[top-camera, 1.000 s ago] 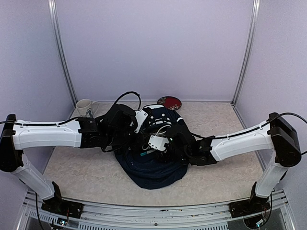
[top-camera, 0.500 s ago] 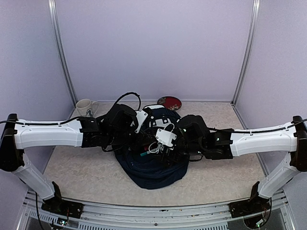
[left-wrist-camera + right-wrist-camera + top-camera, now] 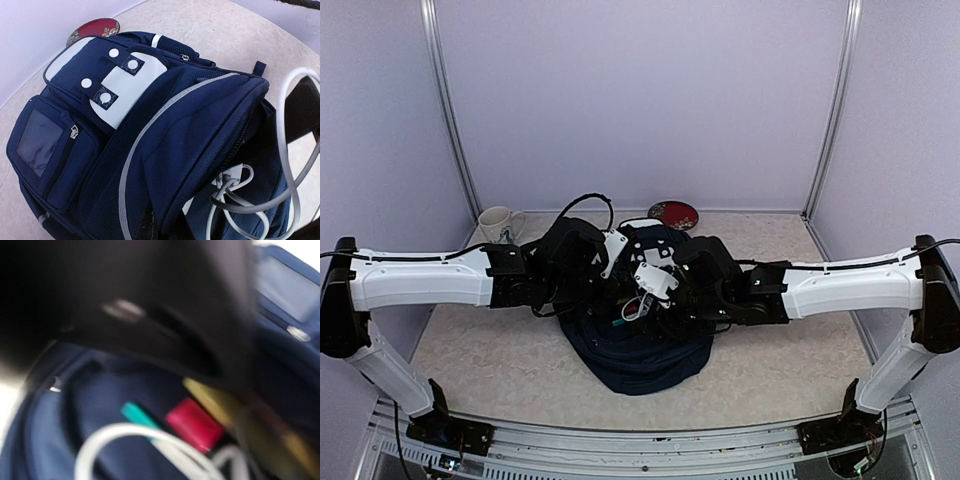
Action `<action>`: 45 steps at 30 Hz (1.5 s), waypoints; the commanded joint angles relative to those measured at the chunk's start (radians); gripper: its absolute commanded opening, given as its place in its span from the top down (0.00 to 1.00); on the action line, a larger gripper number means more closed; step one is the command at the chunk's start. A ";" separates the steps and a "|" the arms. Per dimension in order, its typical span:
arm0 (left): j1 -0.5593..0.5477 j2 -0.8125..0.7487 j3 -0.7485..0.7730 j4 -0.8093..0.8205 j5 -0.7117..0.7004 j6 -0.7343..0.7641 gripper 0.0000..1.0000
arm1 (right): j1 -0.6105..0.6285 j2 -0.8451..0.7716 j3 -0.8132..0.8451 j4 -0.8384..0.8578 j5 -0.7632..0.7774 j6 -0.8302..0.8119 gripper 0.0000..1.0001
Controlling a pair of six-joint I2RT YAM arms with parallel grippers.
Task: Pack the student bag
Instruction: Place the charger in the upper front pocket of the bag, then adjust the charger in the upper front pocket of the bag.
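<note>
Beige tabletop (image 3: 500, 360) carries the student bag (image 3: 640, 355) beneath both hands: left hand (image 3: 604, 292) closed tight, right hand (image 3: 642, 308) blurred, opening unclear.

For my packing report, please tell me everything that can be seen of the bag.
The bag is dark navy fabric with a white top patch, snap tabs, pale piping and a windowed front pocket. It lies slumped on the table, its main compartment open; inside show a white cable, a red item, a teal item and a yellow item.
</note>
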 commanded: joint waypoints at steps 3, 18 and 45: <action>0.017 -0.016 0.030 0.039 -0.017 0.001 1.00 | -0.047 -0.022 0.095 -0.077 -0.230 0.142 0.09; 0.019 -0.007 0.030 0.041 -0.014 0.000 1.00 | -0.049 -0.066 0.215 -0.522 -0.346 0.254 0.10; -0.012 -0.047 0.027 0.078 0.007 -0.002 1.00 | -0.079 -0.002 -0.194 0.262 -0.073 0.547 0.86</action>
